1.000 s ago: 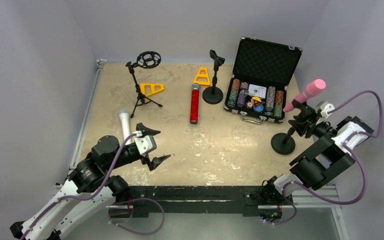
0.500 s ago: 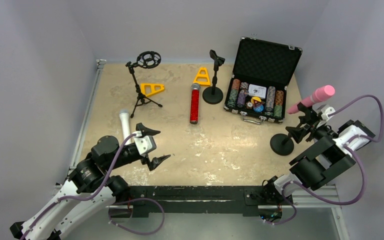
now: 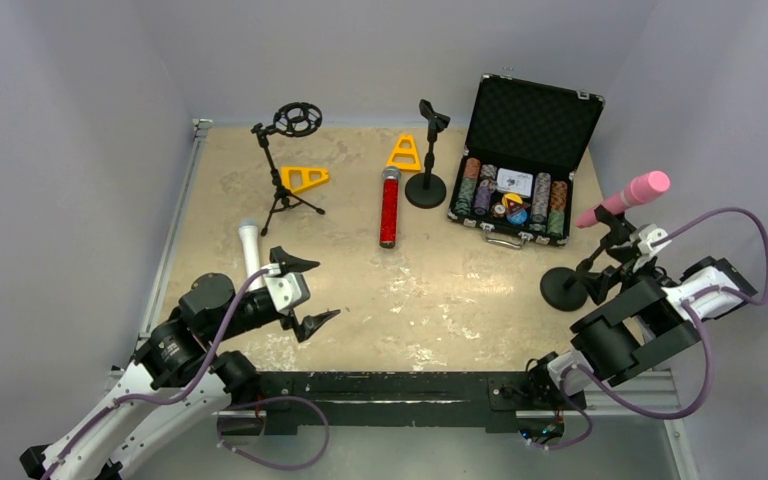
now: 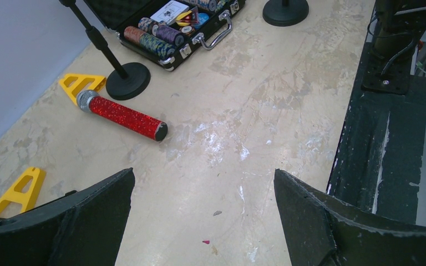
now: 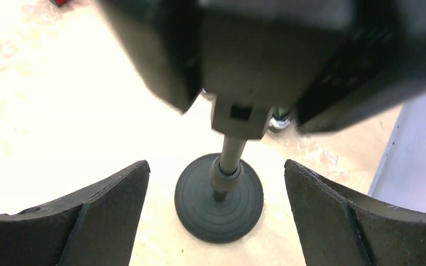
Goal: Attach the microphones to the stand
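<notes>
The pink microphone (image 3: 628, 196) sits tilted in the clip of the right-hand stand (image 3: 566, 287), head up and to the right. My right gripper (image 3: 612, 268) is open just below and near it, holding nothing. In the right wrist view its jaws (image 5: 215, 166) stand wide on either side of the stand's pole and round base (image 5: 219, 208). The white microphone (image 3: 250, 246) lies on the table just beyond my open left gripper (image 3: 316, 291) (image 4: 204, 210). The glittery red microphone (image 3: 389, 208) (image 4: 123, 115) lies mid-table.
A round-base stand (image 3: 426, 178) (image 4: 126, 79) and a tripod stand with a ring mount (image 3: 286, 165) are at the back. Two yellow triangular pieces (image 3: 305, 178) (image 3: 404, 152) lie near them. An open case of poker chips (image 3: 518, 170) sits back right.
My right gripper has opened and let go of the pink microphone, which has tipped flatter in the clip. The right arm has drawn back toward me. The left arm is still.
</notes>
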